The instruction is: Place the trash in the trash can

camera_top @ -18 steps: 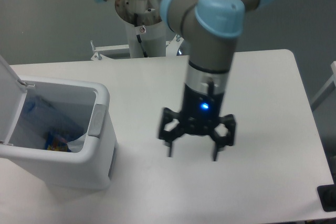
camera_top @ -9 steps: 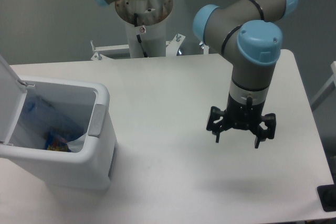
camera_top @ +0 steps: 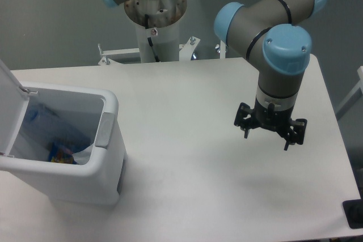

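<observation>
The hand [camera_top: 266,141] hangs above the right part of the white surface [camera_top: 187,157], with its two black fingers [camera_top: 247,133] spread wide and pointing down. It holds nothing. Its shadow falls on the surface below it and a little to the left.

The trash can [camera_top: 85,185] stands at the left side of the surface, well apart from the hand. Its white lid [camera_top: 10,103] is open and stands up at the far left edge, and the grey latch [camera_top: 104,130] is on the rim that faces the hand. Inside the trash can some trash [camera_top: 59,152] lies at the bottom: something with blue and yellow print and a pale piece just beside it. The print is too small and blurred, so I cannot read any brand or word on it.
</observation>
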Controlling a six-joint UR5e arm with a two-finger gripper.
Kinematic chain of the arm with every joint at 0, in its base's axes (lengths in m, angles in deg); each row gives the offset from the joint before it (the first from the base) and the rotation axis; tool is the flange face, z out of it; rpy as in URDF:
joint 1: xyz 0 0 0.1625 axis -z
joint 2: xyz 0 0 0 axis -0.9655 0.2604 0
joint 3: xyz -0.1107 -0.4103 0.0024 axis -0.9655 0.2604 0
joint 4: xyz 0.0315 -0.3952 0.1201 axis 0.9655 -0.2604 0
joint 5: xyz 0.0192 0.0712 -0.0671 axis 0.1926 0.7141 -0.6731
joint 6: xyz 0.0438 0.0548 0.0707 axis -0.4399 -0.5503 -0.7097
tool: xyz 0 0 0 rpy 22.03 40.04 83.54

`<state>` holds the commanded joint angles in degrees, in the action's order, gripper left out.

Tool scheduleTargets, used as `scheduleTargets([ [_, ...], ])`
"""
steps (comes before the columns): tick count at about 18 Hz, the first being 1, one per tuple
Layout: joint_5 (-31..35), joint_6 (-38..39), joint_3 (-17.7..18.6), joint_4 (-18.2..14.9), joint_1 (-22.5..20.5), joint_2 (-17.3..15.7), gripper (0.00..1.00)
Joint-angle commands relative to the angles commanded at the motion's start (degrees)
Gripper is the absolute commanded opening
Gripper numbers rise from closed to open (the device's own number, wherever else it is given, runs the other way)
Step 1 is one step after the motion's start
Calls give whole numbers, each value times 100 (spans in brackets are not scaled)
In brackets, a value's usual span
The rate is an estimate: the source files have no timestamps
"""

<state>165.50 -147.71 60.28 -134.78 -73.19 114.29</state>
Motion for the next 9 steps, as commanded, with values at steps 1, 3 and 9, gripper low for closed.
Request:
scheduleTargets([
  [1, 9, -79, 0, -53, 0, 17, 100],
  [3, 79, -324, -9, -149, 0, 61, 100],
  [9, 158, -493, 0, -185, 0, 105, 100],
])
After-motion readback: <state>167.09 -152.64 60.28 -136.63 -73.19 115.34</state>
